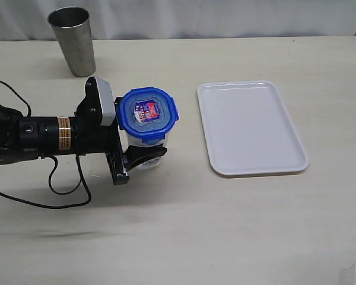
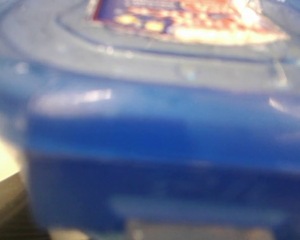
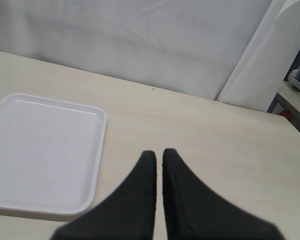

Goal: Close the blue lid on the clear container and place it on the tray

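1 lid (image 1: 148,113), 1 container (image 1: 155,142), 1 tray (image 1: 252,127).

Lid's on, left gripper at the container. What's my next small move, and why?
Probably raise the left gripper a little, carrying the clear container off the table. The blue lid already sits on it, the jaws appear to clasp its body, and the tray lies empty to its right.

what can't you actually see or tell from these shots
- Lid latches: locked or not, too small in exterior view, blurred in left wrist view.
- Container: mostly hidden under lid and left gripper, exterior view.
- Tray: one end cut off by right wrist view's edge.
- Cup: inside hidden by its wall, exterior view.
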